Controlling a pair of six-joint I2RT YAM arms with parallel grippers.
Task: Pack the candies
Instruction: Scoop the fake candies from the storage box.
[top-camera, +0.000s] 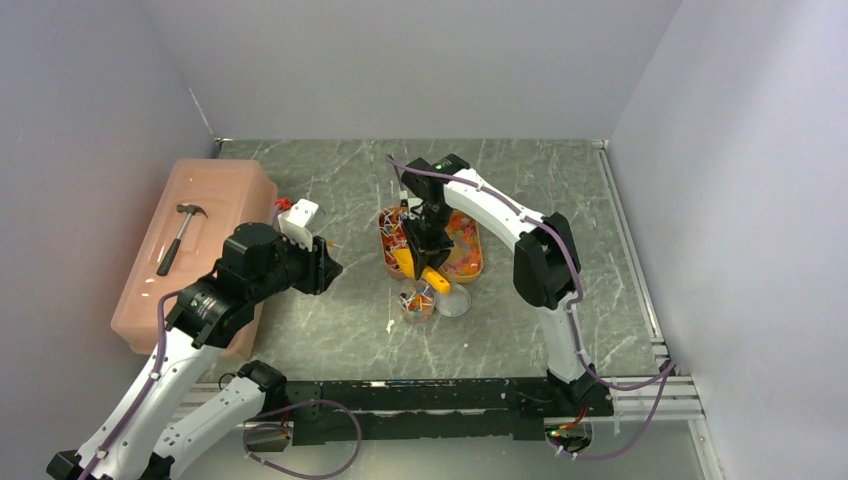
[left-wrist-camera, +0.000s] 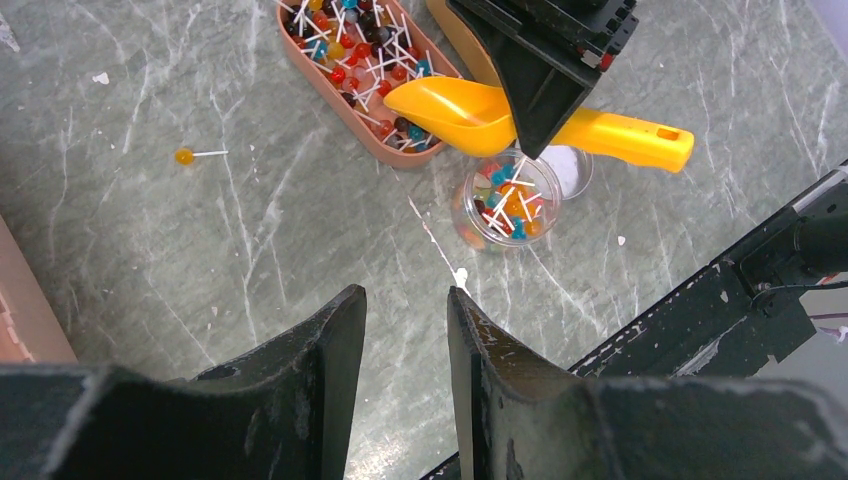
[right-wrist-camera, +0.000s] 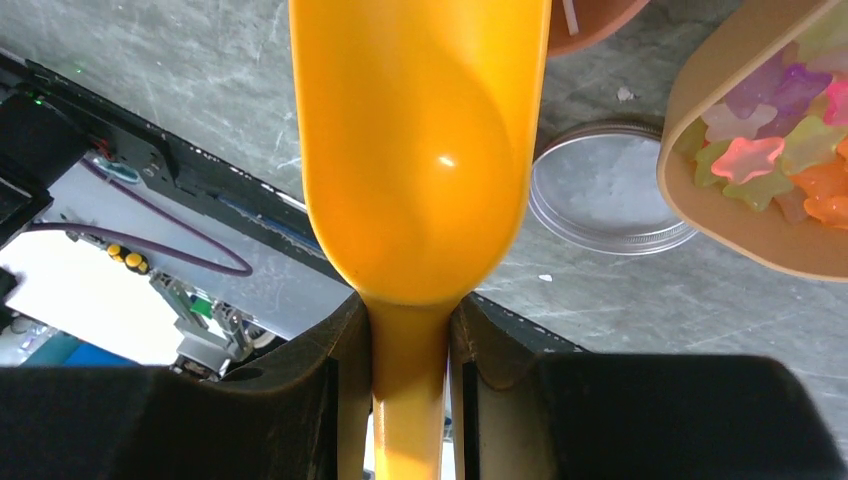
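Candies on white sticks fill the left oval tray (left-wrist-camera: 340, 90) and part of a small clear jar (left-wrist-camera: 500, 200). Star-shaped candies (right-wrist-camera: 770, 150) lie in the right tray (top-camera: 466, 248). My right gripper (right-wrist-camera: 410, 310) is shut on the handle of the yellow scoop (right-wrist-camera: 420, 150), whose bowl hangs over the left tray's near end. No candies show on the scoop face in the right wrist view. My left gripper (left-wrist-camera: 405, 295) is open with nothing between its fingers, over bare table left of the jar. One stray candy (left-wrist-camera: 184, 156) lies on the table.
The jar's metal lid (right-wrist-camera: 610, 190) lies flat just right of the jar. A pink lidded box (top-camera: 190, 250) with a hammer (top-camera: 182, 235) on top stands at the far left. A small white part of my left gripper shows beside it. The black mounting rail (top-camera: 450, 395) runs along the near edge.
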